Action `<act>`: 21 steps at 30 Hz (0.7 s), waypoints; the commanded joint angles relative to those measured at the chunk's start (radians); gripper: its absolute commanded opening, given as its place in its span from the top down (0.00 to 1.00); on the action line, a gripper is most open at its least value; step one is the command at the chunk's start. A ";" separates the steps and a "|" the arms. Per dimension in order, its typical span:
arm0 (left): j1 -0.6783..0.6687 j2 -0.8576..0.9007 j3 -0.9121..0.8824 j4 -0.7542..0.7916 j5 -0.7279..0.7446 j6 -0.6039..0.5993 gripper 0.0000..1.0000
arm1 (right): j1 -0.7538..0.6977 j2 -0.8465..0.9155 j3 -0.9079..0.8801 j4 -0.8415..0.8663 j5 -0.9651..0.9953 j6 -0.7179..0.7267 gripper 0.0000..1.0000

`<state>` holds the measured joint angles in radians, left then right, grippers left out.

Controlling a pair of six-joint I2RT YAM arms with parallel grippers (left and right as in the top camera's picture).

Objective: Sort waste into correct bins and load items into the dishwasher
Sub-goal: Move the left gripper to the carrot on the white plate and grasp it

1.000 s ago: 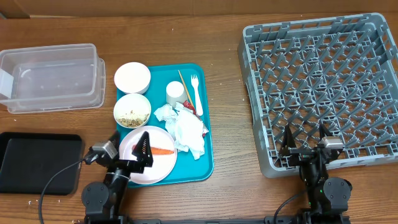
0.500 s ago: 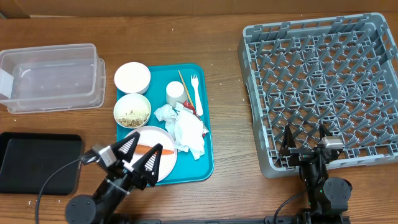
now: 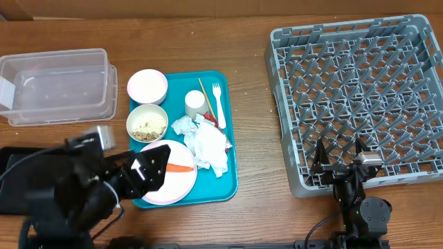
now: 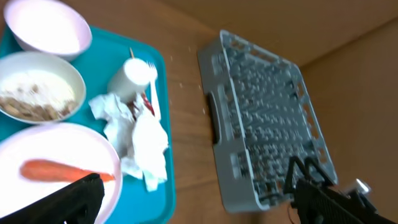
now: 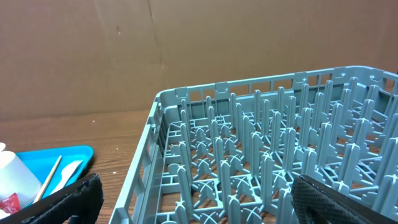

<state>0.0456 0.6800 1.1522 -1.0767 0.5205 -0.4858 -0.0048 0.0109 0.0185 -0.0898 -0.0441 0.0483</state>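
A teal tray [image 3: 228, 181] holds a pink plate [image 3: 181, 181] with a carrot [image 3: 181, 167], a bowl of food scraps [image 3: 147, 124], an empty pink bowl [image 3: 147, 86], a white cup [image 3: 194, 103], a fork [image 3: 219, 104], a chopstick [image 3: 205, 92] and crumpled napkins [image 3: 208, 144]. My left gripper [image 3: 149, 169] is open and empty, raised over the plate's left edge; the left wrist view [image 4: 199, 202] looks down on the plate [image 4: 62, 146] and carrot [image 4: 50, 169]. My right gripper [image 3: 339, 155] is open and empty at the near edge of the grey dish rack [image 3: 360, 90], which fills the right wrist view [image 5: 261, 155].
A clear plastic bin [image 3: 59, 86] stands at the far left. A black bin [image 3: 28, 173] lies in front of it, partly hidden by my raised left arm. A red wrapper [image 3: 212, 120] lies among the napkins. The rack is empty.
My left arm has risen toward the camera and swung left, now covering part of the black bin. Its open fingers stay over the plate. The right arm has not moved.
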 commanded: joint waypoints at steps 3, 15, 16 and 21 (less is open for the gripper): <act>-0.007 0.065 0.012 -0.232 -0.279 -0.597 0.00 | 0.005 -0.008 -0.010 0.007 0.010 -0.004 0.00; -0.007 0.199 -0.152 -0.280 -0.227 -0.940 0.00 | 0.005 -0.008 -0.010 0.007 0.010 -0.004 0.00; -0.007 0.242 -0.189 -0.242 -0.184 -0.941 0.00 | 0.005 -0.008 -0.010 0.007 0.009 -0.004 0.00; -0.007 0.400 -0.234 -0.172 -0.188 -0.940 0.00 | 0.005 -0.008 -0.010 0.007 0.010 -0.004 0.00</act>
<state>0.0444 1.0019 0.9417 -1.2633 0.3084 -1.4090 -0.0048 0.0109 0.0185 -0.0906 -0.0441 0.0483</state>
